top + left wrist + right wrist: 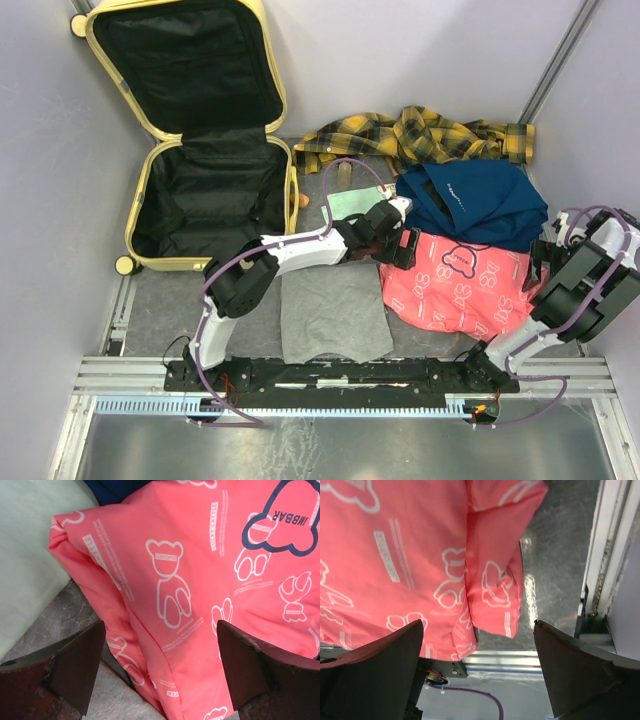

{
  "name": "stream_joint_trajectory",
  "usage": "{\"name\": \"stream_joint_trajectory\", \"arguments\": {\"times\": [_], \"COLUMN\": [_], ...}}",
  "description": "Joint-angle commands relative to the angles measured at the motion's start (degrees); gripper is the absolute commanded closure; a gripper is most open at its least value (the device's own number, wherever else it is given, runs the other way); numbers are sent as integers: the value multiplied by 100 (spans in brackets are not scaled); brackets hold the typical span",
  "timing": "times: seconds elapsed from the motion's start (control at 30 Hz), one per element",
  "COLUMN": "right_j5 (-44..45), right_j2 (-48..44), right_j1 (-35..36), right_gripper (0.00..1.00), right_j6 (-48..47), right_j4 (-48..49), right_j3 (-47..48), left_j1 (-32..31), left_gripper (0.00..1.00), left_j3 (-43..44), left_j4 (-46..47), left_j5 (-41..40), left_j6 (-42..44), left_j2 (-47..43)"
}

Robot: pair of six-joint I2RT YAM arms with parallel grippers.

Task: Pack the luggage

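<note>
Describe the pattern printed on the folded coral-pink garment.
White outlined bears and lettering cover the folded coral-pink garment; left wrist view shows it best.

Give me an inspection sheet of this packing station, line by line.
Surface: dark grey mat, partly covered by clothing.
Job's things: large pale-yellow hard-shell luggage, open, black lining, nothing inside.
To be packed: pink bear-print garment, navy folded garment, yellow-black plaid shirt, pale green cloth, grey cloth, outside it.
Grippers: left gripper and right gripper open over the pink garment's opposite edges, holding nothing.
Cables: purple cable loops along arms.
Surroundings: pale walls, metal rail.
</note>
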Motion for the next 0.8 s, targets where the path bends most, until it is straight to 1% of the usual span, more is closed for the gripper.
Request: {"name": "stream_joint_trajectory", "arguments": {"times": [0.0,0.1,0.23,0.37,0.47,0.57,0.63,0.7,0.73,0.77], "right_j5": [-382,-651,-588,-325,-217,-515,-800,-920,-968,-1013], "right_j2": [313,499,698,710,511,198,175,172,179,167], "right_j1": [11,16,46,86,87,88,113,124,125,128], "right_gripper": [1,1,1,1,1,1,0,4,8,15], "right_j6": [-93,-57,-34,-158,-332,-443,-387,-316,-309,-324], "right_j4": [272,310,539,1148,1708,2090,2027,1925,1852,1795], "right_j3": [163,118,-111,-610,-1085,-1446,-1436,-1386,-1365,-1377], "left_j1": [36,67,150,189,185,192,190,179,170,151], "left_gripper": [2,1,1,1,1,1,0,2,4,7], "left_j3": [193,4,-199,-222,-242,-323,-404,-503,-533,-553], "left_j4": [8,24,62,153,318,453,490,574,619,665], "left_j5": [-76,-144,-88,179,431,592,675,741,777,825], "left_j6": [74,8,-50,-110,-162,-284,-371,-416,-436,-433], "left_j2": [141,146,172,320,397,453,500,512,521,527]}}
